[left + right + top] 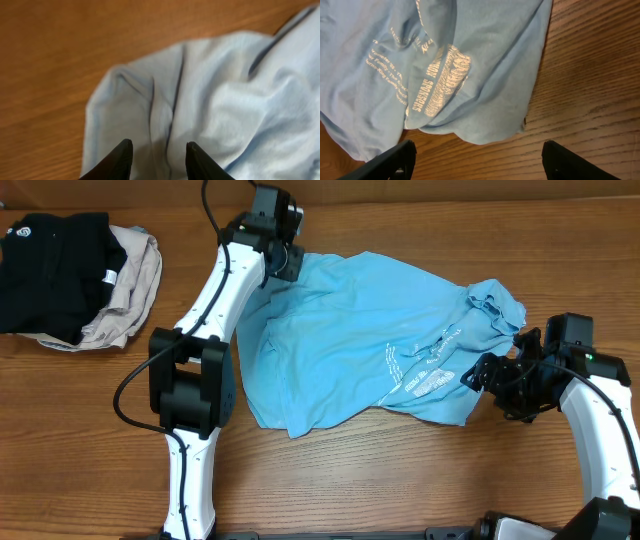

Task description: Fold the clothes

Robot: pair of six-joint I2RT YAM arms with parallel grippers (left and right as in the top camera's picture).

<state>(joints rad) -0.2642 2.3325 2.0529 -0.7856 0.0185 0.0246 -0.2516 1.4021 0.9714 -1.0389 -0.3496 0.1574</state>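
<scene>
The clothes are a light blue T-shirt (350,330) lying crumpled across the middle of the wooden table, with white lettering (420,375) near its right side. My left gripper (285,260) hovers over the shirt's far left corner. In the left wrist view its fingers stand apart (159,147) just above a rumpled sleeve or corner of the shirt (225,100), holding nothing. My right gripper (480,375) is at the shirt's right edge. Its fingers are wide open (477,146) over bare wood, just short of the shirt's hem (485,125) and printed lettering (440,80).
A black garment (50,265) with a small white logo lies piled on a beige garment (135,280) at the far left of the table (400,480). The left arm's base stands at the front left, the right arm's at the front right.
</scene>
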